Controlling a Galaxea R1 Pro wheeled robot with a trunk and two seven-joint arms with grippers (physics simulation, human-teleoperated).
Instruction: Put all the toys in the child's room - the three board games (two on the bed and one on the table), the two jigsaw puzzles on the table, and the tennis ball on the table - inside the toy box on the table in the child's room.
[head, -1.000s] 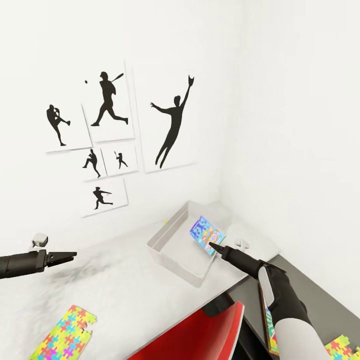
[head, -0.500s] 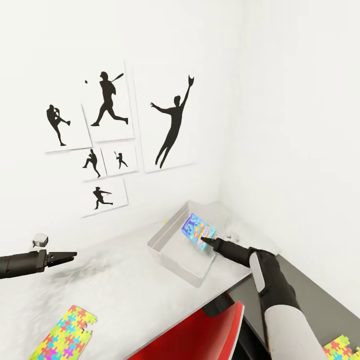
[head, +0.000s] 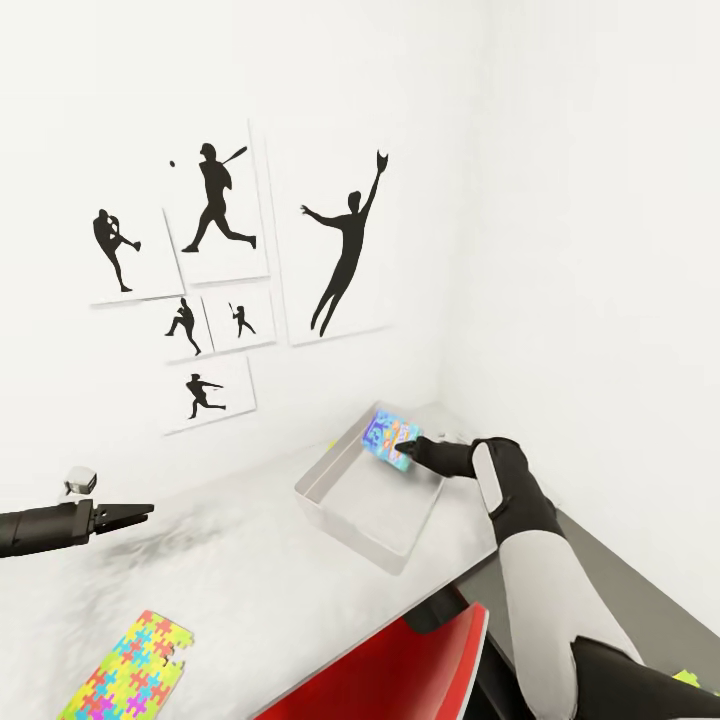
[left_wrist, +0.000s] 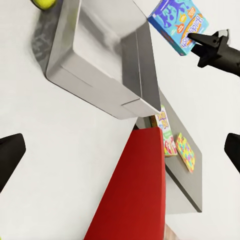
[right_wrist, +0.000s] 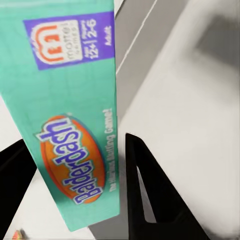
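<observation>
Over the far rim of the toy box: the right pincer (head: 403, 451) grips a board game (head: 389, 438), a blue box with bright lettering, tilted on edge above the toy box (head: 370, 500).
Right pincer state: clenched on the board game; in the right wrist view the teal side of the box, printed "Balderdash", sits between the two dark fingers (right_wrist: 150, 200).
Same grasp from the left wrist view: the right pincer (left_wrist: 192, 42) pinches one corner of the board game (left_wrist: 177, 25), which hangs clear of the toy box (left_wrist: 107, 65) rim, not touching it.
Toy box: grey, open-topped, rectangular, near the far right corner of the white worktop (head: 230, 580), close to the wall; what lies in it cannot be made out.
Tennis ball: a yellow-green ball (left_wrist: 44, 3) lies on the worktop just beside a far corner of the toy box, partly cut off by the picture's edge.
Left pincer: the left pincer (head: 135, 512) hovers above the left part of the worktop, well apart from the toy box; released, fingers spread wide and holding nothing, as the left wrist view shows.
Jigsaw puzzle: one multicoloured jigsaw puzzle (head: 130, 670) lies flat near the front left edge of the worktop.
Beyond the worktop's right edge: a second board game (left_wrist: 166, 132) and another jigsaw puzzle (left_wrist: 185, 152) lie on a darker grey surface (left_wrist: 192, 185) beside a red chair (head: 400, 670).
Wall: black baseball silhouettes on white posters (head: 215, 205) hang behind the worktop.
</observation>
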